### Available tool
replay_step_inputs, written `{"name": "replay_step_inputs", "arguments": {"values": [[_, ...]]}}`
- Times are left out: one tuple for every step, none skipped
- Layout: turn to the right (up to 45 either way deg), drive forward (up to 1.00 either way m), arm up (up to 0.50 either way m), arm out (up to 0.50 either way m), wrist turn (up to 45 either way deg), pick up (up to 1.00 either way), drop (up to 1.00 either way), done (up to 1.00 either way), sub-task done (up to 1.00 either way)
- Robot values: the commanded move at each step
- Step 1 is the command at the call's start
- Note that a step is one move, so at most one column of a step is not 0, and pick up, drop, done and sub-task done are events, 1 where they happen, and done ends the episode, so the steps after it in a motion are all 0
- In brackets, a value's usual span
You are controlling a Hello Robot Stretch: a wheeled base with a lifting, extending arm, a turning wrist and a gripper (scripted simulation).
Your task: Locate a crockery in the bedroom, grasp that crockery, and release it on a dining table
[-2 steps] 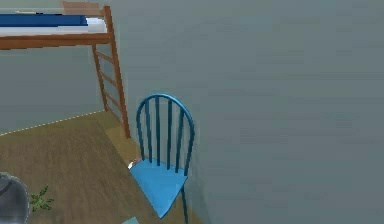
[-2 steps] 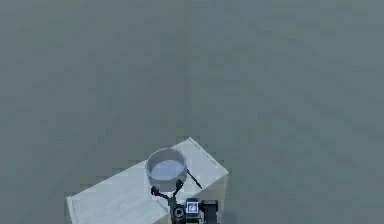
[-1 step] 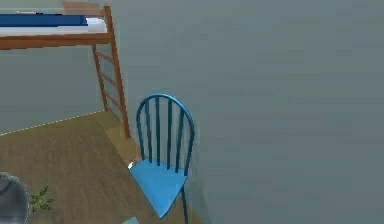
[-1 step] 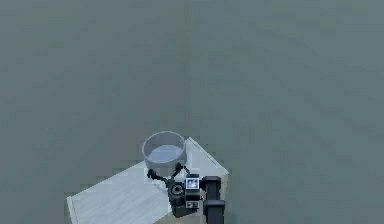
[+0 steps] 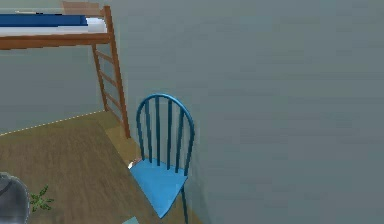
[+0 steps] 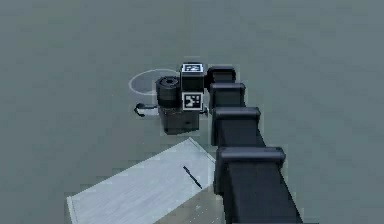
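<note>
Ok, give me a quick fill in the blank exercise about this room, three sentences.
1. The chair by the grey wall is ____ in colour.
2. A wooden ____ climbs to the raised bed.
3. The floor under the chair is made of ____.
Missing words: blue; ladder; wood.
</note>
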Motion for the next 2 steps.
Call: {"name": "replay_step_inputs", "arguments": {"values": [[0.0,0.00,0.00,0.00,-45.0,0.00,0.00,0.00,0.00],[0.0,0.00,0.00,0.00,-45.0,0.00,0.00,0.00,0.00]]}}
